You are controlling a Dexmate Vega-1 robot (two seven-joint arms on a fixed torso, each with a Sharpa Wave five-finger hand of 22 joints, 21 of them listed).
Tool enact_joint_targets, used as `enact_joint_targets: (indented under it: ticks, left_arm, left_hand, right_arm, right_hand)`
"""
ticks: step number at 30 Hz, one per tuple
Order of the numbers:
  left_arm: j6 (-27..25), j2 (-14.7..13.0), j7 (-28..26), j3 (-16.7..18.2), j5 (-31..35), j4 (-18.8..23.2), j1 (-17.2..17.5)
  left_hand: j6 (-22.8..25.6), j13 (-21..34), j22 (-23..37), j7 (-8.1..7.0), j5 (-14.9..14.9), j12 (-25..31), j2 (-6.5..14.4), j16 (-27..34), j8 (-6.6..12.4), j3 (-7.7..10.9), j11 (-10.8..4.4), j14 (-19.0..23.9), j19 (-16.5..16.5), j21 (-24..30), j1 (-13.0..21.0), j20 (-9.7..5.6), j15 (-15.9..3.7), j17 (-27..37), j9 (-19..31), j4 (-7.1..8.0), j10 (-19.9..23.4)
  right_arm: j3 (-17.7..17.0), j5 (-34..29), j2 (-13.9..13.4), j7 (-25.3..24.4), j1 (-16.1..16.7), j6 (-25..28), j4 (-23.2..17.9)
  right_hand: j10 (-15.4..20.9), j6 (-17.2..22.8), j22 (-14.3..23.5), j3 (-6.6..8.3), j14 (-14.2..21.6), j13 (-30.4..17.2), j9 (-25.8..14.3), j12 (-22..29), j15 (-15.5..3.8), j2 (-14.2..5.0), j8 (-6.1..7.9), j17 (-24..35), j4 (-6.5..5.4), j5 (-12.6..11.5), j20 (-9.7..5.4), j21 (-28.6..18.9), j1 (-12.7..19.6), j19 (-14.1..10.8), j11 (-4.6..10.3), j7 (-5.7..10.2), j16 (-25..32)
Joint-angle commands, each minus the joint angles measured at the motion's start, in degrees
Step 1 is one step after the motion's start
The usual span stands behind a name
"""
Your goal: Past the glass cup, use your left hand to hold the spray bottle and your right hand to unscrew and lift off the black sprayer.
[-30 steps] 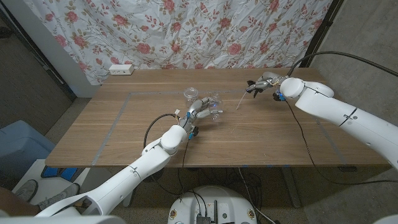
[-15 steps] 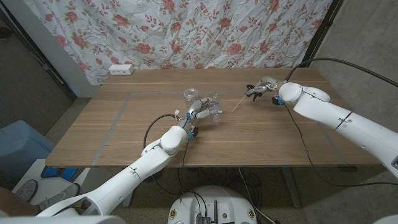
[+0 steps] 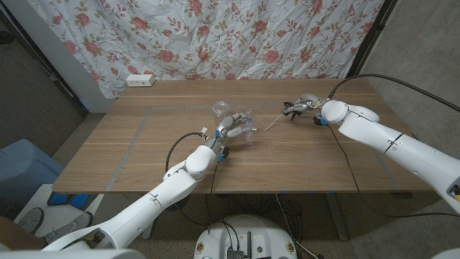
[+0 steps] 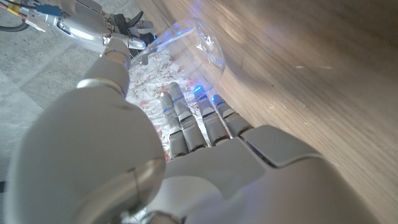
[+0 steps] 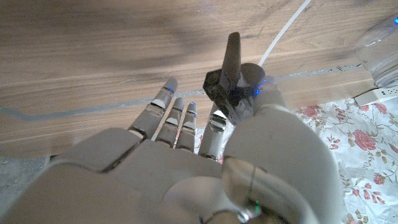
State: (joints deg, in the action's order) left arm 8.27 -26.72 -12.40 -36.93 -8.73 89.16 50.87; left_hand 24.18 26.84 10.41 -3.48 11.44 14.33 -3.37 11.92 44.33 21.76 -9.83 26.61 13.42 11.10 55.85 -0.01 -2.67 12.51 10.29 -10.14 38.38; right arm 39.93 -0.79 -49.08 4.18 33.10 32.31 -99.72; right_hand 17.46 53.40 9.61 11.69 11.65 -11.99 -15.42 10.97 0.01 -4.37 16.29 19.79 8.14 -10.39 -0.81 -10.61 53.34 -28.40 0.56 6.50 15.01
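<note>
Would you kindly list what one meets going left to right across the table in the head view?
White power strip → glass cup → left hand holding the clear spray bottle → thin dip tube → black sprayer in the right hand.

Wooden table [image 3: 144, 155] at centre, w/ faint grey taped rectangle [image 3: 136, 129] on top. Floral curtain [image 3: 208, 36], white w/ red roses, across 12 o'clock. White power strip [image 3: 140, 80] on table edge toward 11. Grey wall [image 3: 424, 36] at 2 o'clock; dark wall at 9–10. Blue bin [image 3: 21, 169] on floor at 8. Even indoor light.
</note>
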Motion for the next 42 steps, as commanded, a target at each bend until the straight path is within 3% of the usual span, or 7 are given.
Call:
enact_joint_targets:
  ticks: [1,29,39,42]
  left_arm:
    - [-0.17,0.02,0.17,0.01,-0.21,-0.1,-0.19]
    - [-0.39,0.54,0.61,-0.19,-0.51,-1.53,-1.44]
    - [-0.29,0.93,1.08,-0.43,-0.83,-2.43,-1.99]
    - [-0.19,1.0,1.13,-0.47,-0.86,-2.63,-2.1]
  left_hand:
    - [5.91,-0.03,0.0,-2.15,0.08,-0.27,8.05,0.44,1.59,0.51,-1.29,0.22,0.11,0.44,-6.94,-0.05,-5.63,0.1,0.08,0.45,1.97]
    - [6.84,-1.39,-0.01,-2.03,0.06,-0.52,8.25,0.66,-0.16,0.41,-1.14,0.34,0.11,0.53,-7.0,0.05,-5.35,-0.38,0.19,0.38,2.16]
    - [7.19,-1.78,-0.02,-1.81,0.05,-0.63,8.33,0.7,-0.63,0.38,-1.15,0.33,0.13,0.56,-7.03,0.12,-5.39,-0.48,0.22,0.38,2.1]
    - [7.14,-1.9,-0.02,-1.73,0.05,-0.63,8.32,0.72,-0.85,0.37,-1.1,0.38,0.13,0.56,-7.01,0.13,-5.34,-0.52,0.24,0.36,2.14]
  right_arm:
    - [-0.47,1.06,1.48,0.43,0.43,-3.54,4.27]
    - [1.24,-0.49,3.27,1.73,-1.03,-5.41,9.37]
    - [1.49,-0.23,3.05,3.4,-1.6,-5.52,10.01]
    - [1.38,-0.01,2.86,3.73,-1.55,-5.9,10.04]
  right_hand:
    - [-0.68,-0.62,0.2,-0.19,-0.85,-0.17,-0.02,-0.15,0.27,-0.02,-0.5,0.18,0.05,-0.28,0.06,0.12,-0.58,0.56,-0.19,0.41,-0.31]
    - [-5.05,-6.89,0.16,-0.68,-4.05,-0.13,0.03,-0.41,2.37,1.3,-2.58,-0.04,0.72,-0.08,1.48,0.11,-1.07,3.27,-0.59,2.04,-1.66]
    - [-9.44,-13.59,0.15,-1.21,-6.74,-0.13,-0.16,-0.71,3.78,2.93,-4.25,-0.33,0.79,0.05,2.71,0.09,-1.33,4.8,-1.76,3.2,-2.61]
    - [-11.7,-17.67,0.15,-1.5,-8.31,-0.14,-0.23,-0.77,4.52,3.54,-5.13,-0.45,0.64,-0.11,3.32,0.16,-1.76,5.76,-2.5,3.53,-3.05]
